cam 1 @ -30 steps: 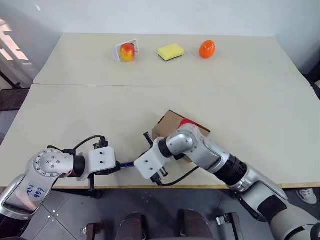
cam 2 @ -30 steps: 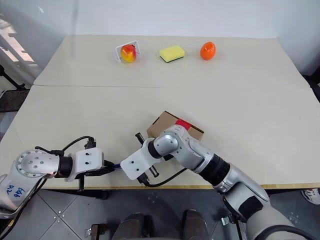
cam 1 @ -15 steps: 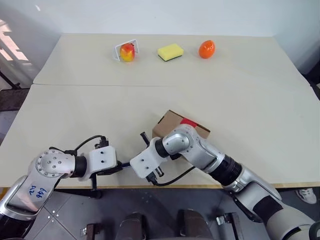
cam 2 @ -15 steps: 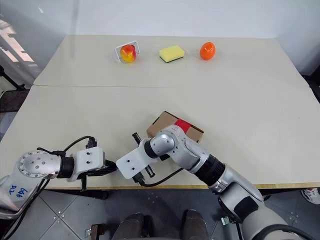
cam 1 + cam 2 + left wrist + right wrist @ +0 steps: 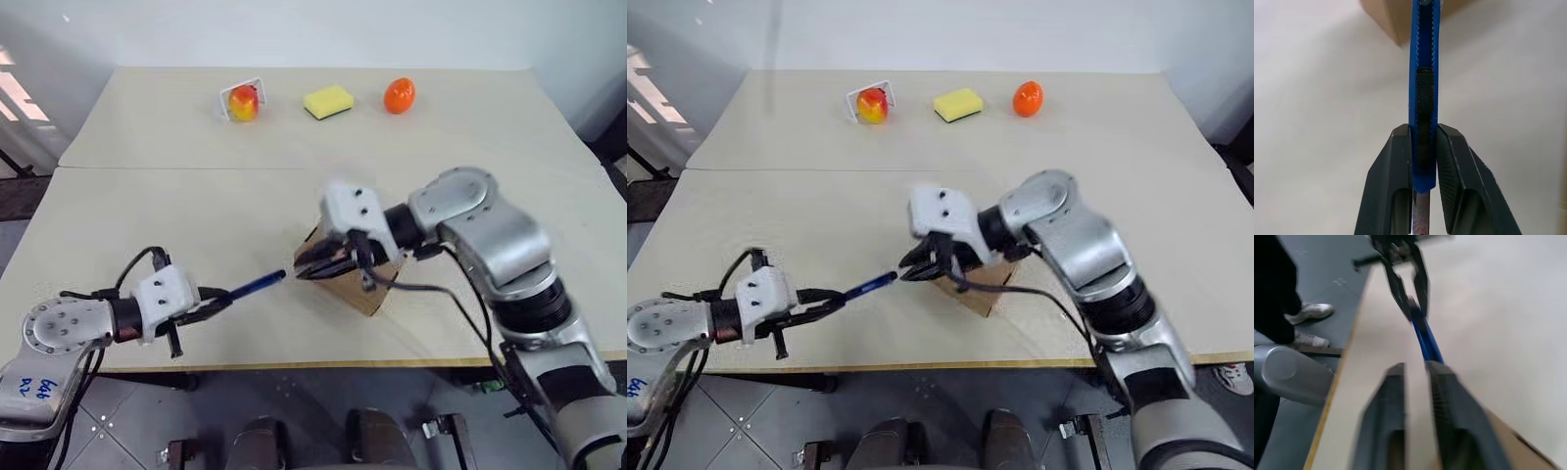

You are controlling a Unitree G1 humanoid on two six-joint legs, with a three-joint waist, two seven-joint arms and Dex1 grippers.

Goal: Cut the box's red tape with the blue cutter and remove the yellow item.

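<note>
The cutter (image 5: 257, 285) is clamped between the fingers of the left gripper (image 5: 217, 303) by its blade end, its rear end aimed toward 2 o'clock at the box (image 5: 364, 286), near it but not yet touching. In the left wrist view the black pads (image 5: 1397, 169) are seen pressed against both flat sides of the blue handle, with the slider ahead of them.

The right gripper (image 5: 315, 266) is held over the box's near-left corner, at about 9 o'clock of the carton, its fingers a little apart and closed on nothing; the cutter's rear end stops just short of them. The red tape is hidden under this hand, and the yellow item cannot be seen, so it is judged to be inside the unopened box.

The step in hand is judged to be the handover of the cutter to the right hand: the tool is gripped, the tape uncut. For the next move, the right hand would need to close on the cutter, and the left hand to let it go.

At the table's (image 5: 147, 206) far edge, toward 12 o'clock, a red-yellow fruit in a white holder (image 5: 241, 101), a sponge (image 5: 328, 100) and an orange fruit (image 5: 399, 95) are lined up. Handwritten marks on the left arm cannot be read reliably; no brand is legible.
</note>
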